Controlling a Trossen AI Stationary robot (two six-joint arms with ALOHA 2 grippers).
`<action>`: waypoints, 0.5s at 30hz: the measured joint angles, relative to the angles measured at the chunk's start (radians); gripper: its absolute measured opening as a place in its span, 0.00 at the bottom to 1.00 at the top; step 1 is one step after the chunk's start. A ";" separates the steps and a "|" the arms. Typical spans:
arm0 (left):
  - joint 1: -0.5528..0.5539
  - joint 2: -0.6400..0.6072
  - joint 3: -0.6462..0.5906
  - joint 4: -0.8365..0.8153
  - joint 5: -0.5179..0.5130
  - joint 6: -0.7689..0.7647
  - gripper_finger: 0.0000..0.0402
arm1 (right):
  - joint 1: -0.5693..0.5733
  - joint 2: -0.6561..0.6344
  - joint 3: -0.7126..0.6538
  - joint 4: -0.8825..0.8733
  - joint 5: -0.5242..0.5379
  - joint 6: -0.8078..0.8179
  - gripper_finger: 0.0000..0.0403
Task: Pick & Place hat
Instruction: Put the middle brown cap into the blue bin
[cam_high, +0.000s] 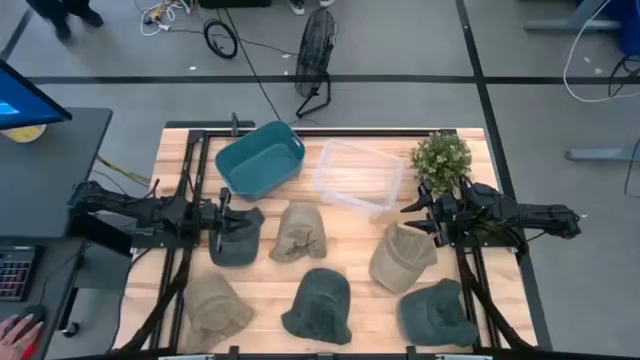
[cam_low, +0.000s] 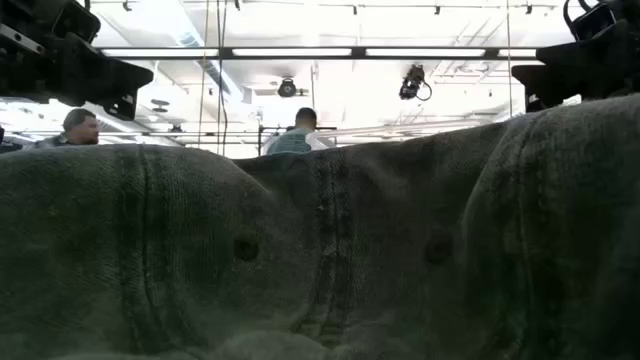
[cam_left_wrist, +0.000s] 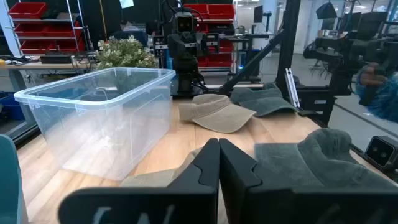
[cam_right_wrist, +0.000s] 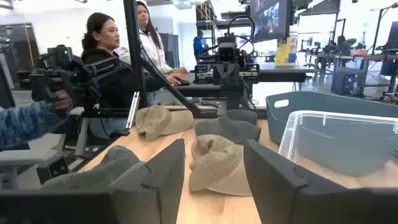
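Several soft hats lie crown-up on the wooden table: a dark green one, a tan one, another tan one, an olive one and two dark green ones. My left gripper is shut and sits at the left edge of the first dark green hat. My right gripper is open, just beyond the far edge of the right tan hat. In the low view a dark hat fills the lower part of the picture.
A blue bin and a clear plastic bin stand at the far side, with a potted plant to their right. People sit beyond the table. Bare wood shows between the hats.
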 joint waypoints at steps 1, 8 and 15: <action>0.000 0.000 0.000 0.000 0.000 0.000 0.01 | 0.000 0.000 0.000 0.000 0.000 0.000 0.42; 0.002 0.000 0.000 0.020 0.000 -0.035 0.01 | 0.000 0.000 0.000 0.014 0.000 0.028 0.42; 0.002 0.001 0.010 0.041 -0.034 -0.087 0.09 | 0.001 0.000 0.000 0.082 -0.001 0.057 0.42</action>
